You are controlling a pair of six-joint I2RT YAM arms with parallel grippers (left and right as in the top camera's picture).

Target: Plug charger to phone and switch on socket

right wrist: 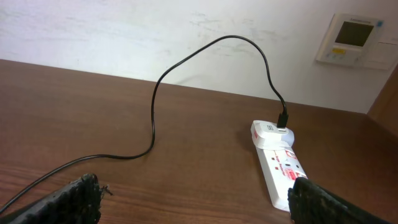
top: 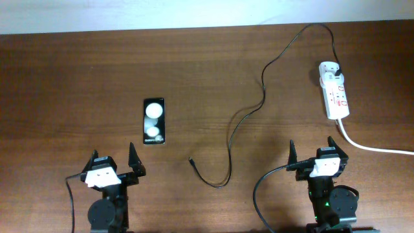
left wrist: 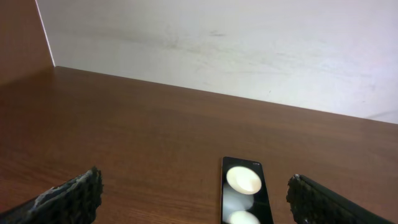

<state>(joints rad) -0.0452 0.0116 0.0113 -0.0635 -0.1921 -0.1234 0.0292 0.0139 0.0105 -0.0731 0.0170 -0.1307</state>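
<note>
Both the left jaws and the right jaws stood wide apart and held nothing, parked at the bottom edge of the overhead view. The charger ran from its plug in the socket at the upper right, snaking down across the worktop to a loop at lower centre. Its connector tip lay loose between the two arms, to the right of the left jaws and closer to them than to the right pair. The phone lay flat left of centre, above and to the right of the left jaws, with its long axis running top to bottom of the frame and its lettered end towards the arms. The tip rested apart from that end, down and to its right. By that layout the left arm seemed better placed to pick up the tip.
</note>
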